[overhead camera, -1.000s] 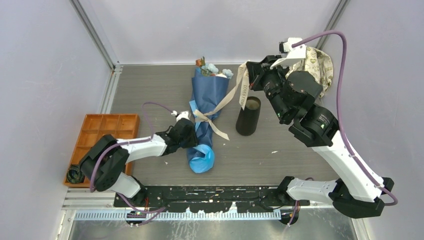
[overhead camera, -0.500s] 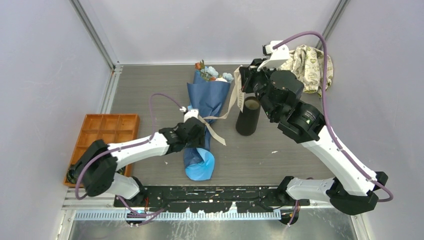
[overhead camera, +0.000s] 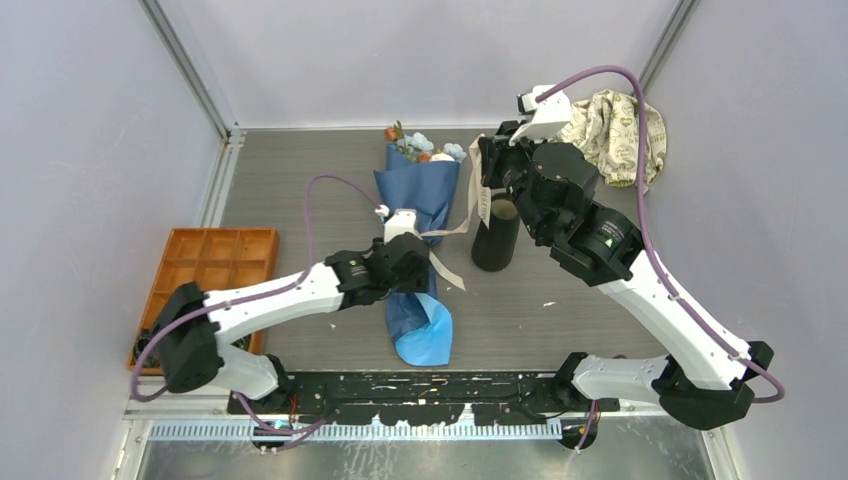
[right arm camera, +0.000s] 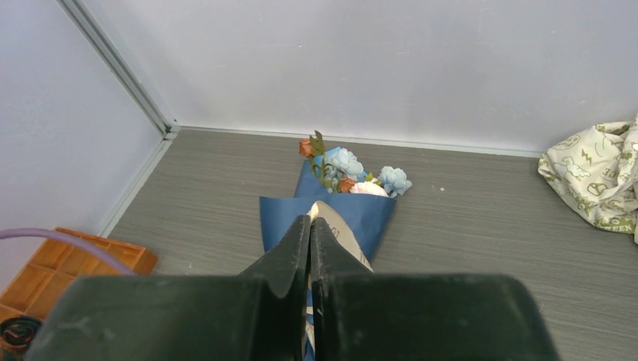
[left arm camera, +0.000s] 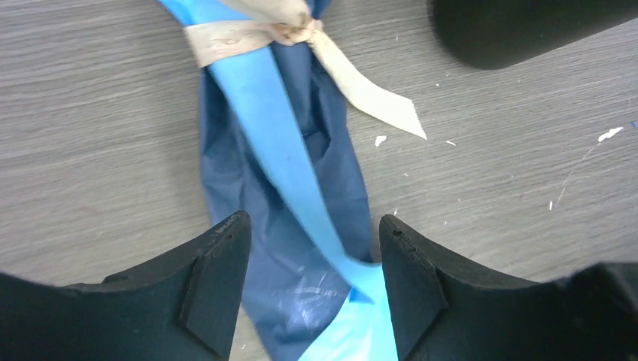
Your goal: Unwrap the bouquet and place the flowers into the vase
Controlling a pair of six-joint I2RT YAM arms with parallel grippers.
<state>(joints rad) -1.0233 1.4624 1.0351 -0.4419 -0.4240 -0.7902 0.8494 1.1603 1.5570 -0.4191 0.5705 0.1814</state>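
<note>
Currently, the left tool (left arm camera: 312, 233) stands with its jaws wide apart, one finger on either side of the bouquet (overhead camera: 418, 195) and gripping nothing. A second ago it sat low at the wrapper; it has since risen above it and released. The bouquet's lower, light blue end has swung toward the lower right of the top view.

The right tool (right arm camera: 310, 222) is closed on the free end of the ribbon (overhead camera: 472, 197), high in the frame just above the vase (overhead camera: 496, 235). It has drifted left over the last second, so the ribbon now hangs slack where it ran taut.

In my judgement, the unwrapping has not advanced: the knot (left arm camera: 290, 30) is tied around the paper, and the flowers (overhead camera: 425, 147) remain inside the cone at top centre. I expect the left tool will go next to the ribbon's other loose tail, right of the wrapper.

The vase stands upright, right of the bouquet and apart from it.

The table (overhead camera: 300, 170) is grey, wood-grained and flecked with pale specks. Plain pale walls (overhead camera: 420, 60) enclose it. An orange compartment tray (overhead camera: 210, 265) sits at the left edge; a patterned cloth (overhead camera: 620, 130) lies at upper right.
</note>
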